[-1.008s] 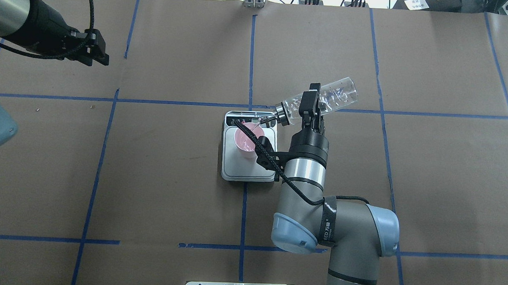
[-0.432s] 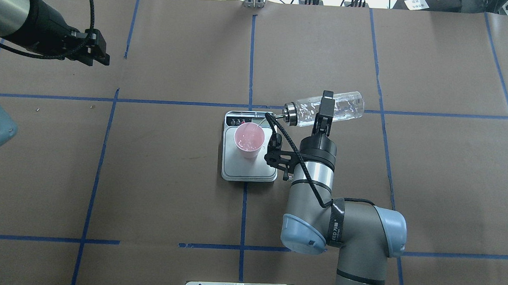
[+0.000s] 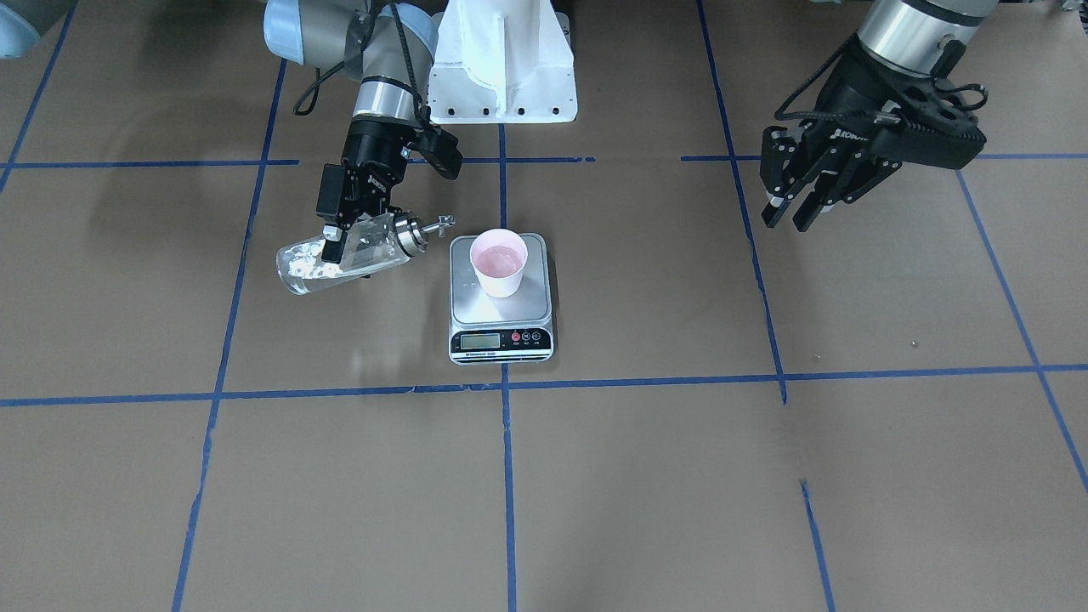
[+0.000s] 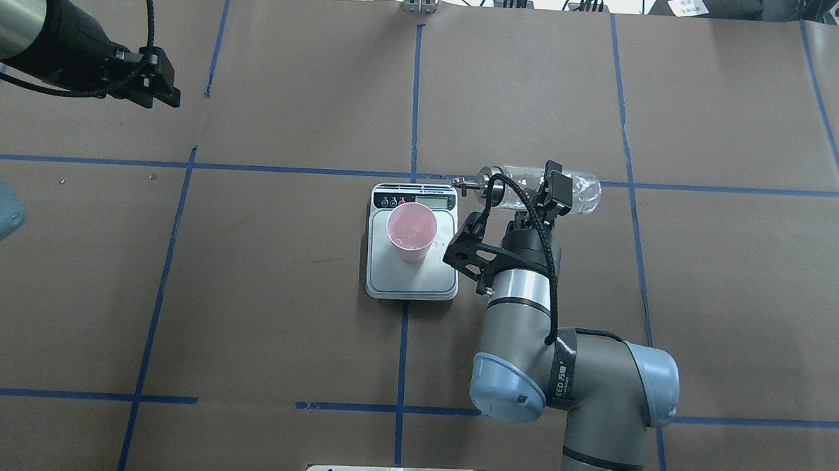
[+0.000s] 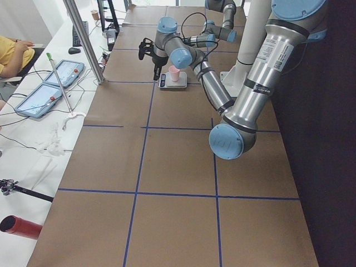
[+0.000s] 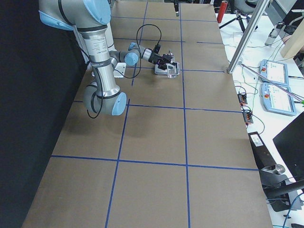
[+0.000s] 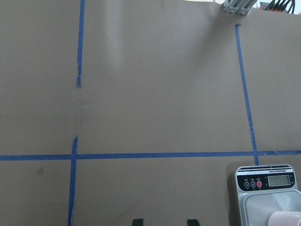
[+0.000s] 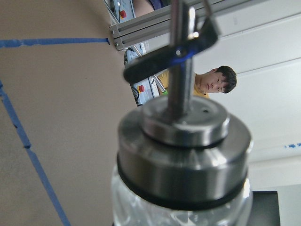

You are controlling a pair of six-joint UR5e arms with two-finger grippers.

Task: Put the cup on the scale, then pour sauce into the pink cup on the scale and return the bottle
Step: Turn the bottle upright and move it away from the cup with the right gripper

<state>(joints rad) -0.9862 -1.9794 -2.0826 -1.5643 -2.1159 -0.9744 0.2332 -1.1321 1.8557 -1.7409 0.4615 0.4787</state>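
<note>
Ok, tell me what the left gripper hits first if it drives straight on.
The left gripper would likely meet bare table first, beside the scale, not on it; depth is unclear.

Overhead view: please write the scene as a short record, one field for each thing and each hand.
cup: upright on the scale's platform
scale: display side away from the robot
bottle: nearly level, beside the scale, spout toward the cup
right hand: shut on the bottle
left hand: open, empty, far away

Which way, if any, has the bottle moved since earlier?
Yes. The bottle has swung level and drawn right: no longer tipped over the cup, now just off the scale.
</note>
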